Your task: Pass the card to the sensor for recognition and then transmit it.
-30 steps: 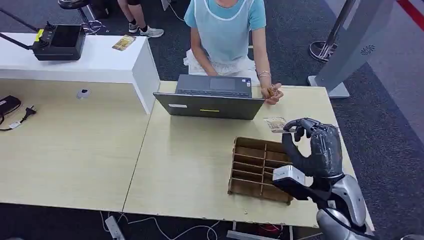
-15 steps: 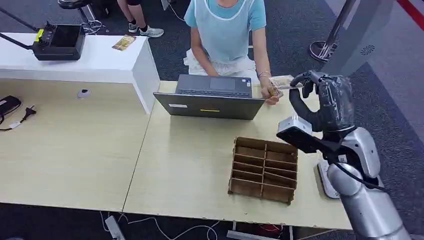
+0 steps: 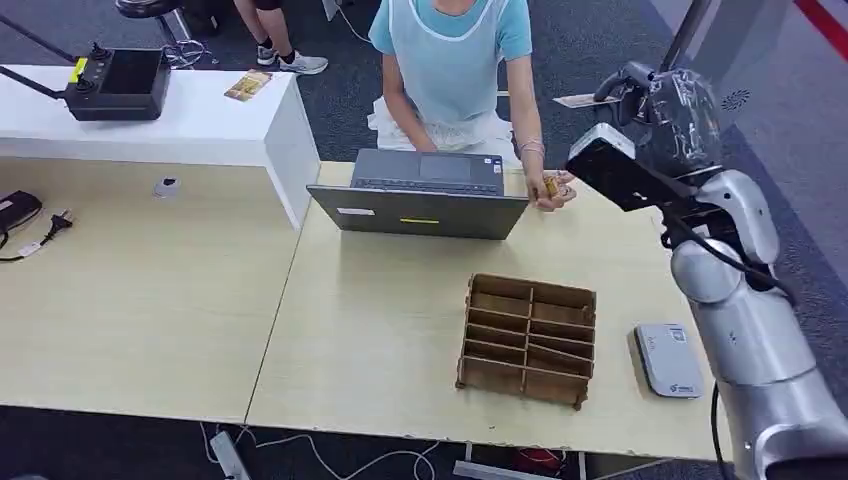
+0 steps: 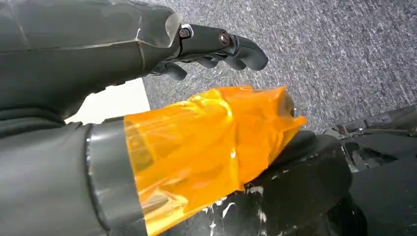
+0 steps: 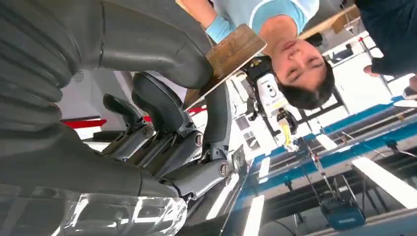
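Fingers (image 5: 162, 105) of the right hand (image 3: 665, 115) were curled in with the thick grey thumb pressed on top, pinching one card (image 5: 226, 61) by its end; you could see its brown, wood-patterned face and thin pale edge in the right wrist view. Your left hand (image 4: 147, 54) held nothing: its dark fingers were loosely bent over grey carpet, beside a crinkled sheet of orange film (image 4: 206, 147) on the arm's cover.

Nearest you on the pale wooden table (image 3: 380, 330) stood one brown divider tray (image 3: 528, 338) of thin board, split into narrow slots, and just right of it lay one flat grey card reader (image 3: 668, 359) with rounded corners. You had the silver right arm (image 3: 745, 330) raised high from the lower right, well above the tabletop, wrist turned so the card (image 3: 578, 100) stuck out flat towards the left, in the air past the table's far edge.

Further back sat one grey laptop (image 3: 425, 193), lid open, its back towards you. Behind it a person (image 3: 450, 60) in a light blue top sat at the table, one hand (image 3: 552, 187) resting on the far edge beside the laptop with a small yellowish object in it. The card hung above and to the right of that hand, apart from it.

On the white counter (image 3: 190, 125) at far left stood one black device (image 3: 115, 85) and one small card (image 3: 247, 86).
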Controlling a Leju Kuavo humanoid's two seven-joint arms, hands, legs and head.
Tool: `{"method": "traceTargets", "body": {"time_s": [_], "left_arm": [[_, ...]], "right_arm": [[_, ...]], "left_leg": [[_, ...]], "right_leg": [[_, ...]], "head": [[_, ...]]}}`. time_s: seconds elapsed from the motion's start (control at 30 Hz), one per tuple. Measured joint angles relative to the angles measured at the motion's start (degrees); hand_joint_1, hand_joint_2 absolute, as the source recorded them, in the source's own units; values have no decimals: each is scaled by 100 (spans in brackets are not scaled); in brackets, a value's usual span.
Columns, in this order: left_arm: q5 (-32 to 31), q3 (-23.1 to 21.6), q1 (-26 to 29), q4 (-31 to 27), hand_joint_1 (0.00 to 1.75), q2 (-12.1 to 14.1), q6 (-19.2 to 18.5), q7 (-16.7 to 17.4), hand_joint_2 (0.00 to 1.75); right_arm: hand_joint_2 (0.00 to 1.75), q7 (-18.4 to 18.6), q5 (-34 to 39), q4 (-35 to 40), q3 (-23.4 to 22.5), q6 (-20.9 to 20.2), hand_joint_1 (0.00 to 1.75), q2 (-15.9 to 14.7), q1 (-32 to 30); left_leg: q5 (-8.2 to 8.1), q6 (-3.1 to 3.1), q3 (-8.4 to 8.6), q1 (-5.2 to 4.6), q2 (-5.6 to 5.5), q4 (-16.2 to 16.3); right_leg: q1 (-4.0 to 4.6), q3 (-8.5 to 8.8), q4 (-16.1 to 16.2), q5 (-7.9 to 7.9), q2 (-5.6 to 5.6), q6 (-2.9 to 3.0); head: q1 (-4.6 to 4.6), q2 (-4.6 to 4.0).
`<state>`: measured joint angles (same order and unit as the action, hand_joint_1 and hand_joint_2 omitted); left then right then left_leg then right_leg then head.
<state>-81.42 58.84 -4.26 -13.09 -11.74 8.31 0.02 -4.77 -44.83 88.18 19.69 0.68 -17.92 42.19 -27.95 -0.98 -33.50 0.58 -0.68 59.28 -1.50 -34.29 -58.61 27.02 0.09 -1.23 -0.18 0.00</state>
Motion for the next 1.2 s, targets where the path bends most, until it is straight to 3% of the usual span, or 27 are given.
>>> {"method": "traceTargets", "body": {"time_s": [0.2,0.63,1.2], "left_arm": [[-37,-22,-2,0,0,0,-4,-4,0],[-87,-48,-14,0,0,-2,-11,-13,0],[-103,-94,-19,2,0,-13,-13,-61,0]], "right_arm": [[175,94,61,-645,98,-260,171,44,556],[175,313,258,-2185,363,-645,175,474,1620],[175,402,697,-4269,487,-909,175,868,2375]], "left_leg": [[1,1,-2,0,0,0],[6,-5,0,1,0,0],[7,-7,1,1,-2,3]], "right_leg": [[0,0,-1,-1,0,-1],[1,0,-3,-2,1,-1],[0,0,-3,-3,-1,-1]], "head": [[2,0],[0,0],[2,0]]}}
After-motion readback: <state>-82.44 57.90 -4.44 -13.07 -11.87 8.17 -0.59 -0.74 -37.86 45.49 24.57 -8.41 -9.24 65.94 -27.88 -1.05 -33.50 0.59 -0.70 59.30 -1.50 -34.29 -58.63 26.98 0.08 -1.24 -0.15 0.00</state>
